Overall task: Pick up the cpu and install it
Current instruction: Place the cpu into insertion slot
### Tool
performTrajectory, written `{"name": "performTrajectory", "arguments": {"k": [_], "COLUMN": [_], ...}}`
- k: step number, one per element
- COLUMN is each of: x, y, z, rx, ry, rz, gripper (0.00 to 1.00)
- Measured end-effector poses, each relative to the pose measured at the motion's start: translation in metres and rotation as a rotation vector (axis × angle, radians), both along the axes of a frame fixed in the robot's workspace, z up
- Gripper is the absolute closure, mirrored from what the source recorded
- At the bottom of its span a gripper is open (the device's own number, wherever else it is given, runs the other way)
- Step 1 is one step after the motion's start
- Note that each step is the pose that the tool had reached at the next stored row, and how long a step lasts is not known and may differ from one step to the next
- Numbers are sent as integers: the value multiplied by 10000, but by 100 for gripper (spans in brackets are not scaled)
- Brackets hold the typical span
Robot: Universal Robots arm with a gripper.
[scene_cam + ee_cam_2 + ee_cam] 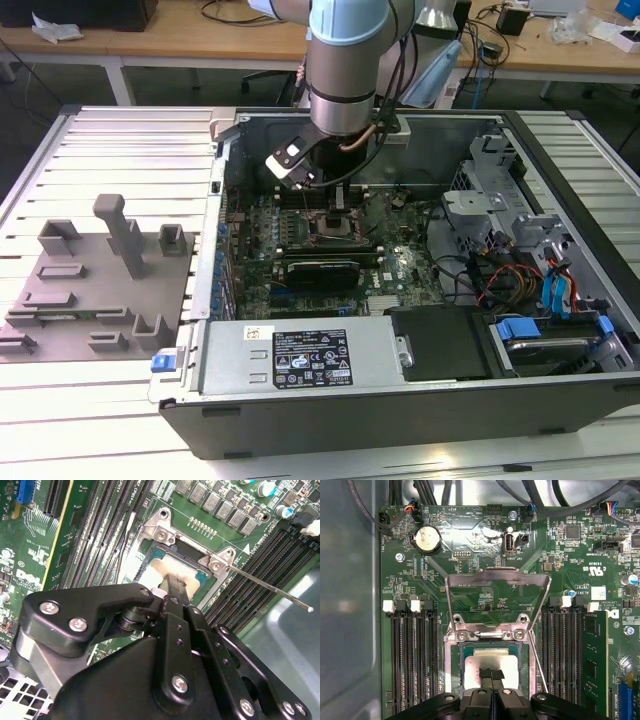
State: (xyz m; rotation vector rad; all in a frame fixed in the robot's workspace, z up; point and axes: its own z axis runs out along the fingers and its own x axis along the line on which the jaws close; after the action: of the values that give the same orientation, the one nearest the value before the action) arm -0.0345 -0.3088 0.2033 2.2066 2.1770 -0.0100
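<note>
Inside the open computer case (420,425), on the green motherboard (485,535): one socket (454,672), its metal cover plate (497,572) swung up and standing open, its thin lever rod (270,588) swung out to one side.

- One cpu (492,656): silvery-grey top with a thin pale rim; lies flat within the socket frame.
- One claw (491,673): black; two fingers drawn together with only a hairline between them, nothing clamped in that line; in both wrist views the tips stand over the middle of the cpu's top; whether they touch it or hang just above cannot be told.
- One arm (345,70): reaches down from above into the case, over the socket, in the exterior view.
- Memory slots (415,655): long, black, in rows on both sides of the socket.
- One coin battery (427,539): round, silver; on the board beyond the raised cover plate.
- One tray (100,290): grey plastic with upright blocks; on the slatted table (100,150) toward the exterior view's left; just beside the case, well apart from the claw.
- Drive cages (480,195): bare metal; at the end of the case toward the exterior view's right.
- Cables (500,278): red, orange and blue; bunched near the cages.
</note>
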Motion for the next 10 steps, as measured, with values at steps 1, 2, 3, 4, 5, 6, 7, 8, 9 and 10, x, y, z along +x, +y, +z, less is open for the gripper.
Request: {"name": "performTrajectory", "arguments": {"k": [1,2,3,4,5,6,7,8,9,10], "x": [3,4,4,4,4,4,3,2,1,1], "y": [0,0,1,0,0,-1,-1,-4,-5,-5], "z": [-1,-3,-5,-6,-10,-12,-19,-24,-24,-25], "rx": [3,5,9,13,20,23,26,27,23,24], "ry": [1,-2,-4,-3,-1,0,1,4,8,8], "rz": [0,0,0,1,1,0,1,2,2,2], "gripper": [89,89,89,89,89,89,89,89,89,89]}}
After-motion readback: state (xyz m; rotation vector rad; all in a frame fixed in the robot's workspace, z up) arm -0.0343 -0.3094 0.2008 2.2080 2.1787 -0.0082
